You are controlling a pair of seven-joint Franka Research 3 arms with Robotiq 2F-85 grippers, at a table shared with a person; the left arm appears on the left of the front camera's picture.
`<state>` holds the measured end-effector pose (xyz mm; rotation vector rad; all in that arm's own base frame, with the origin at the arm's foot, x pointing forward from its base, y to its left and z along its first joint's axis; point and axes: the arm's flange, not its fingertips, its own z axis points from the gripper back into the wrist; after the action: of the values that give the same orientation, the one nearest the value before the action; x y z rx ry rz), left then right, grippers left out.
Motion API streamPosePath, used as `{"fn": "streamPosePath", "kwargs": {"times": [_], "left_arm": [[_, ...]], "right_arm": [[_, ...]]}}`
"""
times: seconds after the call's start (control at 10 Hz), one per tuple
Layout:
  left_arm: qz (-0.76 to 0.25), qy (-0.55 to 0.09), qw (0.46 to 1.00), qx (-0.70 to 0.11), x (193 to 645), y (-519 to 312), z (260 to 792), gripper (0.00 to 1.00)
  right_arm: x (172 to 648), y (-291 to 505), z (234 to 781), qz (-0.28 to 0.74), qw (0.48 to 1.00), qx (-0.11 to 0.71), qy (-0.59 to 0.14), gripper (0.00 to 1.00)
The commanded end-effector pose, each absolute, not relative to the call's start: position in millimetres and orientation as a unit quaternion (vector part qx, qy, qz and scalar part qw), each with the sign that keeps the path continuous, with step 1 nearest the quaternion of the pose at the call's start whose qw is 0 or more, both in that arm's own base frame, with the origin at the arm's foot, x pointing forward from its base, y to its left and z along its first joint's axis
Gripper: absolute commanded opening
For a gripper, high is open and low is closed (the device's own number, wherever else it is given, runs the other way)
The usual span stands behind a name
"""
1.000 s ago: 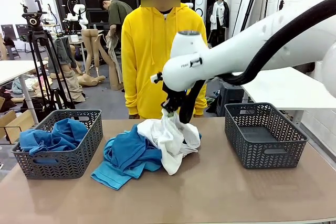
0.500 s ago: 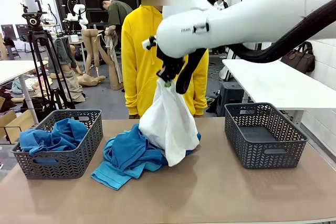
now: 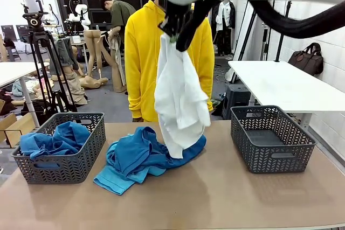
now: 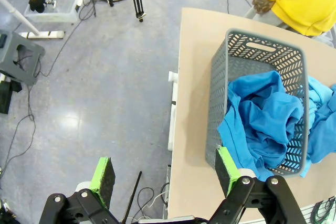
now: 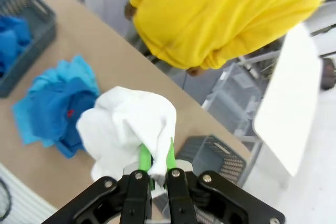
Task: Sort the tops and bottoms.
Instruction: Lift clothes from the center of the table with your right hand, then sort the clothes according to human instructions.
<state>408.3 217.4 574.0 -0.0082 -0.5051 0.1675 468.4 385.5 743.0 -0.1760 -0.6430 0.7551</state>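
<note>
My right gripper (image 3: 172,35) is shut on a white garment (image 3: 180,98) and holds it high above the table's middle. The cloth hangs down, its lower end just reaching the pile. In the right wrist view the green fingertips (image 5: 144,157) pinch a fold of the white garment (image 5: 128,124). On the table lies a pile of royal blue cloth (image 3: 137,153) over a turquoise piece (image 3: 114,179). More blue cloth (image 3: 54,138) fills the left grey basket (image 3: 81,157). My left gripper (image 4: 164,170) hangs open over the floor beside that basket (image 4: 218,108), nothing between its pads.
An empty grey mesh basket (image 3: 271,138) stands at the table's right side. A person in a yellow hoodie (image 3: 145,57) stands at the far edge, hands near the middle of it. A tripod (image 3: 40,63) and a white table (image 3: 280,84) stand beyond.
My right gripper has risen from the pile with the white garment, which now hangs at full length instead of lying bunched on the blue cloth.
</note>
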Motion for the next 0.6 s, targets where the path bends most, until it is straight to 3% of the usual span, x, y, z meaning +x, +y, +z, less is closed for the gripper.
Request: {"fn": "streamPosePath", "kwargs": {"times": [0.0, 0.4, 0.5], "left_arm": [[0.085, -0.249, 0.965, 0.000, 407, 218, 574, 1.00], [0.085, -0.249, 0.965, 0.000, 407, 218, 574, 1.00], [0.085, -0.249, 0.965, 0.000, 407, 218, 574, 1.00]], "right_arm": [[463, 406, 772, 0.327, 0.875, -0.115, -0.339, 0.00], [451, 420, 821, 0.308, 0.870, -0.118, -0.366, 0.00], [444, 398, 796, 0.313, 0.868, -0.124, -0.366, 0.00]]}}
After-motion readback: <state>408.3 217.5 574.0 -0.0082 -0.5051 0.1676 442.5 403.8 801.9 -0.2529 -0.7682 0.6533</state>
